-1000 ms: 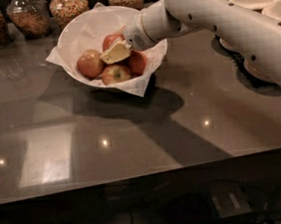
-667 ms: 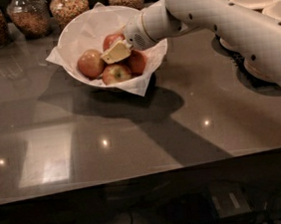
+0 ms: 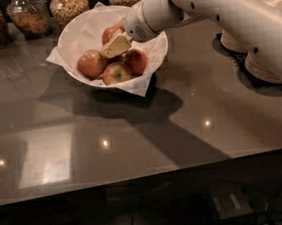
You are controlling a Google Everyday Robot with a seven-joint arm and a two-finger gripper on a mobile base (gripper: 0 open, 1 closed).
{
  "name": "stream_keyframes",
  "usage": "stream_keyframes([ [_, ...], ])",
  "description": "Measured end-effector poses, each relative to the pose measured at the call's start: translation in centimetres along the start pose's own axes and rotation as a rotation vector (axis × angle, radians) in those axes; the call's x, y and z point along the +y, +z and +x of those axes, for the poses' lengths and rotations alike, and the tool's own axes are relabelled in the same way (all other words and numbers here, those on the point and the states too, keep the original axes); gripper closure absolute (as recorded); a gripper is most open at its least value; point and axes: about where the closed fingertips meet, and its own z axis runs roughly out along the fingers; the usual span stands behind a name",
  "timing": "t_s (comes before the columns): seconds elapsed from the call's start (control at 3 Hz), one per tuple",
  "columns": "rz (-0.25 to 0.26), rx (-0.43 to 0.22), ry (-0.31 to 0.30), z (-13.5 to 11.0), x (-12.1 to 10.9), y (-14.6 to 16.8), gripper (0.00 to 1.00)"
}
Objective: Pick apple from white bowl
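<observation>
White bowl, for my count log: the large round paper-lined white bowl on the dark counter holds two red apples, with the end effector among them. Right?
No. The camera view shows four red apples in the large round paper-lined white bowl, not two. The rest holds: it sits on the dark counter, with the end effector among the apples.

1 camera looks down at a slant from above the near edge of the desk (image 3: 135, 150), facing its far side, where jars (image 3: 69, 5) stand. It sits fairly near. The arm (image 3: 231, 9) enters from upper right, its pincer (image 3: 116, 45) over the white bowl (image 3: 80, 33).
</observation>
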Motion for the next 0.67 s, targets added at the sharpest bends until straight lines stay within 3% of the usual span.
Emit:
stream_keyframes([
  [0.67,0.016,0.009,-0.111,-4.4,-0.3,-3.7,1.0],
])
